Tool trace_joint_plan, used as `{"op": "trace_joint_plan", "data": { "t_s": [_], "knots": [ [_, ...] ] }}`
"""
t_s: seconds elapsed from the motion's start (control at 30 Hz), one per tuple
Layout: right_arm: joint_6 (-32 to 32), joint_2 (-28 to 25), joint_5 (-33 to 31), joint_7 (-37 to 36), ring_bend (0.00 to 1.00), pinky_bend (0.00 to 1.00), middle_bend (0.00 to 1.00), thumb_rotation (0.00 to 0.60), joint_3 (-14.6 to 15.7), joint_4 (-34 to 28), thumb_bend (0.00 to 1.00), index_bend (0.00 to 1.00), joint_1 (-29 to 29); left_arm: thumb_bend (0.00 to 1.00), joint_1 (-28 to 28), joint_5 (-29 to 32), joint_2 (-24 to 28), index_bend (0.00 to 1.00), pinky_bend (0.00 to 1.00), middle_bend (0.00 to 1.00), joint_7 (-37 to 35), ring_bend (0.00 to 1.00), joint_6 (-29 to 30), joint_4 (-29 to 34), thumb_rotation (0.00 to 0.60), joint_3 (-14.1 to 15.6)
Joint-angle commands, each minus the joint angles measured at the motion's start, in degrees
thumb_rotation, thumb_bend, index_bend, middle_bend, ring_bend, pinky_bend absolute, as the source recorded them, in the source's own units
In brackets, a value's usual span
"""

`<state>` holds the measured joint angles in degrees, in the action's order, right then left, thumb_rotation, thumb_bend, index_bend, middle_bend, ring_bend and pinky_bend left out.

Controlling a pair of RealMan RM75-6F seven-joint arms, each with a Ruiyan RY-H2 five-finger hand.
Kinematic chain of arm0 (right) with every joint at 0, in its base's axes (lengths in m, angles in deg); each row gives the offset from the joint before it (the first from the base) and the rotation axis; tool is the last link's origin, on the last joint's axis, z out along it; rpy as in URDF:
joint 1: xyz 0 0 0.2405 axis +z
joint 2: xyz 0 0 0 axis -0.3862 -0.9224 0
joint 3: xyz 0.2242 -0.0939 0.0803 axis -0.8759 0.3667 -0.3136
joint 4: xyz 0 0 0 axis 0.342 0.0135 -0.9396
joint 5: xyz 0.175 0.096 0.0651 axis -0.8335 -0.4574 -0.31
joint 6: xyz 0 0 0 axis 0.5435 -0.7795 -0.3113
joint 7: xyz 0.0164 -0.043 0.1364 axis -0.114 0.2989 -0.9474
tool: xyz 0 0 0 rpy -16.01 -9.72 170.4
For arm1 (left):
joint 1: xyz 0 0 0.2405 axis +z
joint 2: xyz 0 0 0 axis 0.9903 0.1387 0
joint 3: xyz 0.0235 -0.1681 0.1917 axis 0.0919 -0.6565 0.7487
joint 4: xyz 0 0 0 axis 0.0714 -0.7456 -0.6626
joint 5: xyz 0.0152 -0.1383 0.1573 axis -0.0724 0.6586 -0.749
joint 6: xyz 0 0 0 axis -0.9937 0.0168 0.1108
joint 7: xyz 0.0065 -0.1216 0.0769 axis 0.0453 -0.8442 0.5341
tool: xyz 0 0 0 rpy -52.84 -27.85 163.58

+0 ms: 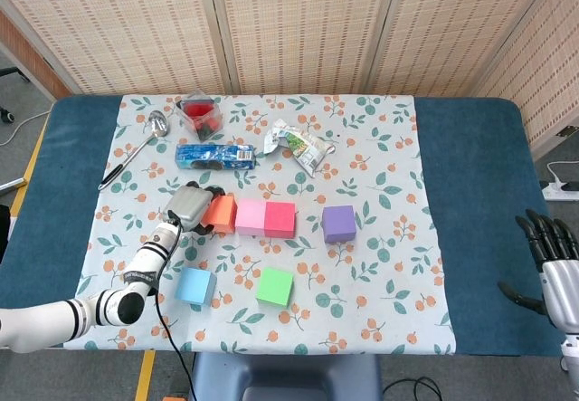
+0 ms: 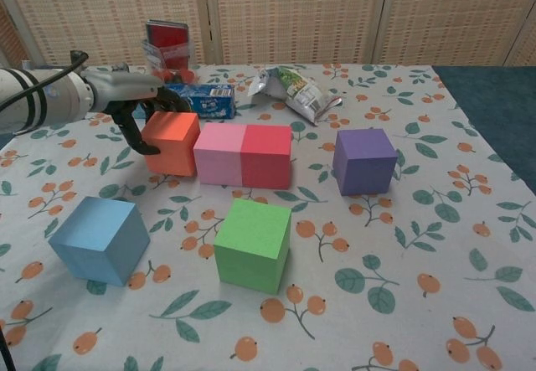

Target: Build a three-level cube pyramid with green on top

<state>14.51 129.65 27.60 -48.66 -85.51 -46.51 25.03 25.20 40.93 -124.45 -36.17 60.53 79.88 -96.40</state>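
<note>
The floral cloth (image 1: 398, 265) carries the cubes. The left hand (image 2: 138, 107) grips the orange cube (image 2: 172, 142), which touches the pink cube (image 2: 219, 153) beside the red cube (image 2: 267, 156). The green cube (image 2: 253, 244) stands nearer the front. The right hand (image 1: 554, 270) is spread, holding nothing.

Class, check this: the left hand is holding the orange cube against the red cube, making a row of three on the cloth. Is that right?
Not quite. The left hand holds the orange cube against the pink cube, not the red cube; pink sits in the middle of the row. The chest view shows this plainly. The row of three on the cloth is correct.
</note>
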Motion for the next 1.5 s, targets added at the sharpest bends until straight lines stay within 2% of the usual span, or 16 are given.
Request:
{"op": "trace_joint_plan", "data": {
  "t_s": [0.03, 0.9, 1.5],
  "knots": [
    [-0.17, 0.05, -0.12, -0.21, 0.0, 0.0, 0.0, 0.6, -0.06, 0.23, 0.0, 0.0, 0.1, 0.32, -0.77, 1.58, -0.52, 0.23, 0.18, 0.39, 0.89, 0.37, 0.37, 0.12, 0.6, 0.22],
    [-0.78, 0.45, -1.33, -2.61, 0.0, 0.0, 0.0, 0.6, -0.24, 2.68, 0.0, 0.0, -0.03, 0.32, -3.22, 7.52, -3.47, 0.23, 0.18, 0.39, 4.22, 0.37, 2.37, -1.24, 0.6, 0.94],
    [-0.93, 0.53, -1.69, -2.93, 0.0, 0.0, 0.0, 0.6, -0.32, 3.01, 0.0, 0.0, -0.12, 0.32, -3.56, 8.02, -4.28, 0.21, 0.16, 0.38, 4.42, 0.37, 2.54, -1.83, 0.6, 1.35]
  ]
}}
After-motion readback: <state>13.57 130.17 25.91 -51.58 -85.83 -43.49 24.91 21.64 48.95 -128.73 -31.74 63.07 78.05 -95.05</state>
